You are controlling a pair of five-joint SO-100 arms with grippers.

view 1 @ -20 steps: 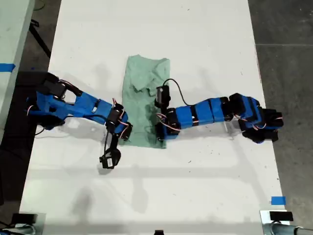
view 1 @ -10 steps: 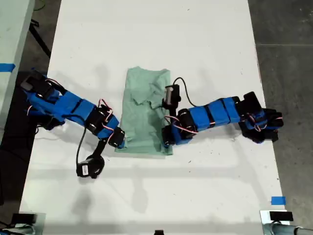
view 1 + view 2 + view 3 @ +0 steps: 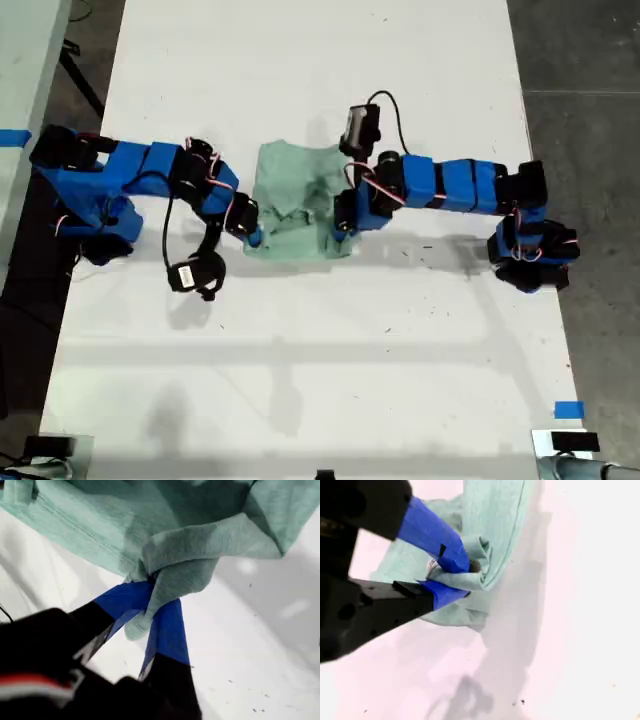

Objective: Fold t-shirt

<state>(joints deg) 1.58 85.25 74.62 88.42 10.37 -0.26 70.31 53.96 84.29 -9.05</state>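
Both grippers, first gripper and second gripper, each clamped on a bottom corner of the t-shirt at mid-table, have carried the hem toward the collar, so the lengthwise fold is about half done.

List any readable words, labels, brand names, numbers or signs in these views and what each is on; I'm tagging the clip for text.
No readable text in any view.
The t-shirt is plain, with no print.
A small pale patch on the cloth beside my second tool is too blurred to read.
The blue tape pieces bear no writing.
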